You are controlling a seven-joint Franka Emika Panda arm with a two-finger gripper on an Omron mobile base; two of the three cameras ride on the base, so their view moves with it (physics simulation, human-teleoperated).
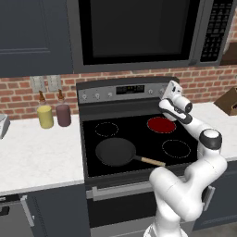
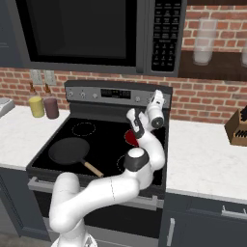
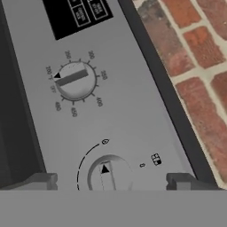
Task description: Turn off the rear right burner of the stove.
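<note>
Gripper (image 3: 108,181) is right up at the stove (image 1: 134,139) panel, fingers (image 3: 42,181) spread wide either side of the burner knob (image 3: 108,174), gripping nothing. The rear right burner (image 1: 161,124) glows red at the back of the cooktop. Risk now: closing off-centre and slipping off the knob, or drifting to the oven dial (image 3: 75,80) just beside it.

**Stove area: positions as found**

The stove (image 1: 134,139) stands between two stretches of surface (image 1: 37,157), under the microwave (image 1: 139,32). A pan (image 1: 115,151) lies on its front left. The rear right burner (image 1: 161,124) sits behind the front right ring. Two bottles (image 1: 45,113) stand left of the stove. A knife block (image 2: 237,128) stands far right.
</note>
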